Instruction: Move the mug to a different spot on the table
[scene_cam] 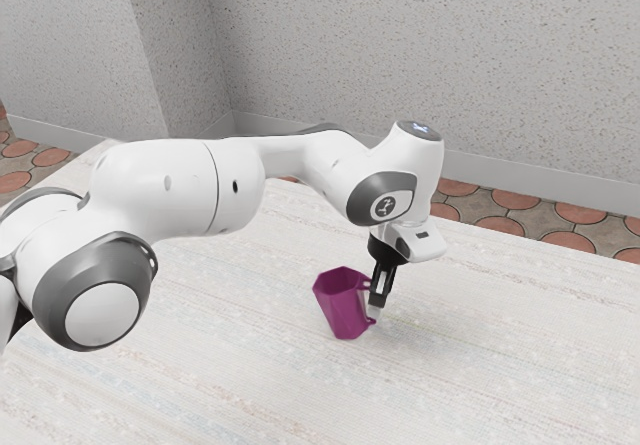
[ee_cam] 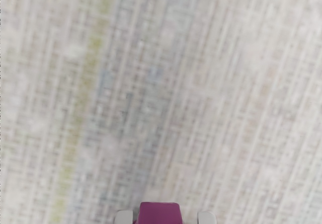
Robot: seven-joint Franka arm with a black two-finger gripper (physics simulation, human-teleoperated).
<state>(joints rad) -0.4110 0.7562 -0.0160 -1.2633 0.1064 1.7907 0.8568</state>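
Clearly my gripper (scene_cam: 378, 300) has the mug (scene_cam: 343, 305): the 2 black fingers come down at the side of it toward the exterior view's right and are clamped on what I take to be its handle. The wrist view agrees, with a purple block of the mug (ee_cam: 159, 214) sitting between the pale fingertips (ee_cam: 124, 217).

The mug is tilted, its open mouth leaning toward the exterior view's left and its base swung toward the fingers. I judge that comes from the off-centre hold, since a grip at one side lets the heavier body sag away. Its lowest corner is at or just above the table (scene_cam: 500, 345), and I cannot tell whether it touches. It sits near the middle of the tabletop, well clear of the edges, with plain woven surface (ee_cam: 161, 83) beyond it.

The arm (scene_cam: 250, 180) comes in from the exterior view's left with its long link running almost level. The wrist bends sharply so that the hand points nearly straight down. That pose suits a carry, and I read the job as partway done, with the mug gripped but not yet set down elsewhere.
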